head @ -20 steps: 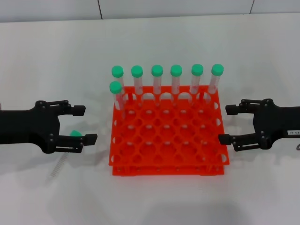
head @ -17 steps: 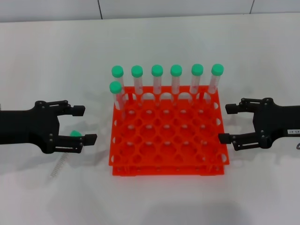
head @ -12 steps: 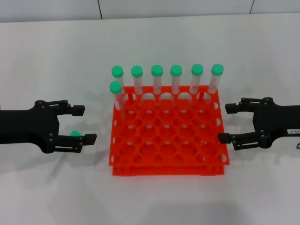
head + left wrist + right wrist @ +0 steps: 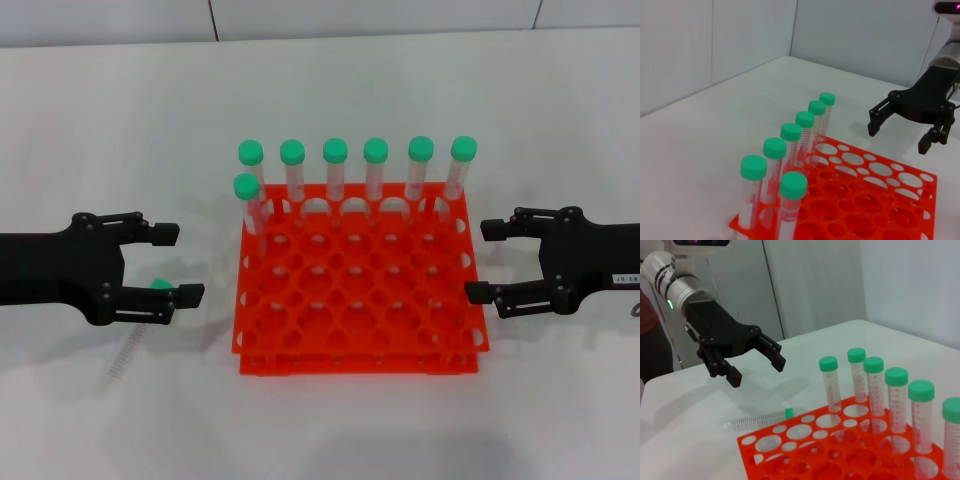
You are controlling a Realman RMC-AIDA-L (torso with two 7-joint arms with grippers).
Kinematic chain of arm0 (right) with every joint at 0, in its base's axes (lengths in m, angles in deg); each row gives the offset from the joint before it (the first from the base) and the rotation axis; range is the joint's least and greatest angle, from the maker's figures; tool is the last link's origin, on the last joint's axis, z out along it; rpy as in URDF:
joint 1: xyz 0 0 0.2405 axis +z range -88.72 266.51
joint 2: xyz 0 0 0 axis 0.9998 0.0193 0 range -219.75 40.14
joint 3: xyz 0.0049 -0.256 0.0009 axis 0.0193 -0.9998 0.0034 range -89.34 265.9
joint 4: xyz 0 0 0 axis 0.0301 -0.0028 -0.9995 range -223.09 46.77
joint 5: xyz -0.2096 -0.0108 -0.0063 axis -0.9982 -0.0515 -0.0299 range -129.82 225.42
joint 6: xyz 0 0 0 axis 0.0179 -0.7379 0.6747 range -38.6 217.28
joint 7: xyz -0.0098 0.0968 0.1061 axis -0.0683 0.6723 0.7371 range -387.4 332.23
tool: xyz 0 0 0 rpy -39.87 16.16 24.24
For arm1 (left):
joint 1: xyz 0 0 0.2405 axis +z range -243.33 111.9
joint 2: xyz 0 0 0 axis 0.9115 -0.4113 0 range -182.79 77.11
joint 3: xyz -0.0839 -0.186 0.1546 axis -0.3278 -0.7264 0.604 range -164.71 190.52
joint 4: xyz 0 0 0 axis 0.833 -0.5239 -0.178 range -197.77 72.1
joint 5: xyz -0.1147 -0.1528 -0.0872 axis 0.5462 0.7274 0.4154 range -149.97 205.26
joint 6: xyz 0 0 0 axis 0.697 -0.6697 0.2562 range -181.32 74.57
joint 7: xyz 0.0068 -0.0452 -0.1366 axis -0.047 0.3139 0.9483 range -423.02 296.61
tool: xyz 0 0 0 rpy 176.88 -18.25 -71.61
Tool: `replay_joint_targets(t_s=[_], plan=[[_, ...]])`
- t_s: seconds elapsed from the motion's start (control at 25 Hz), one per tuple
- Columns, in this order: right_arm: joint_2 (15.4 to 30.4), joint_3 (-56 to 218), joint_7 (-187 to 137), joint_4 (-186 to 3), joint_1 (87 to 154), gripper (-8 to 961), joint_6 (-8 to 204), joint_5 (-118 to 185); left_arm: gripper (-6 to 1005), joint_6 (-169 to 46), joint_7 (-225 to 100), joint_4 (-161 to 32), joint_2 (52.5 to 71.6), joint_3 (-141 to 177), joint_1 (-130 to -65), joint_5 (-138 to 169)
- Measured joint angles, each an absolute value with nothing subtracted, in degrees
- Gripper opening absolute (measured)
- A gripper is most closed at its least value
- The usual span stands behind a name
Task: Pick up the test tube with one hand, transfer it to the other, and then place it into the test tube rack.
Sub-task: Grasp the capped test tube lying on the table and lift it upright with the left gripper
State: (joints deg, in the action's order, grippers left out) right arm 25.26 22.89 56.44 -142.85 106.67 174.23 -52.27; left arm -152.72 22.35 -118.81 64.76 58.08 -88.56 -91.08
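Note:
The test tube (image 4: 126, 352) lies on the white table left of the rack, its green cap (image 4: 158, 285) just behind my left gripper's lower finger. It also shows in the right wrist view (image 4: 760, 419). The orange-red rack (image 4: 360, 362) stands in the middle and holds several identical green-capped tubes (image 4: 335, 170) along its far side. My left gripper (image 4: 178, 263), unlabelled, is open over the lying tube's cap end, apart from it (image 4: 757, 371). My right gripper (image 4: 483, 262), with the white label, is open and empty at the rack's right side (image 4: 897, 139).
One more capped tube (image 4: 247, 205) stands in the rack's second row at the left corner. The rack's other holes (image 4: 370, 300) are open. The white table (image 4: 120, 120) stretches around, with a wall seam at the far edge.

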Motion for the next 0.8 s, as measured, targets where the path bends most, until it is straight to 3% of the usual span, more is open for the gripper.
replay_joint_targets(t_s=[0.8], plan=[[25.32, 21.4, 56.6, -143.0, 107.1, 859, 176.6, -48.9, 860, -156.3, 44.9, -124.1, 61.43, 58.2, -90.5, -100.9]])
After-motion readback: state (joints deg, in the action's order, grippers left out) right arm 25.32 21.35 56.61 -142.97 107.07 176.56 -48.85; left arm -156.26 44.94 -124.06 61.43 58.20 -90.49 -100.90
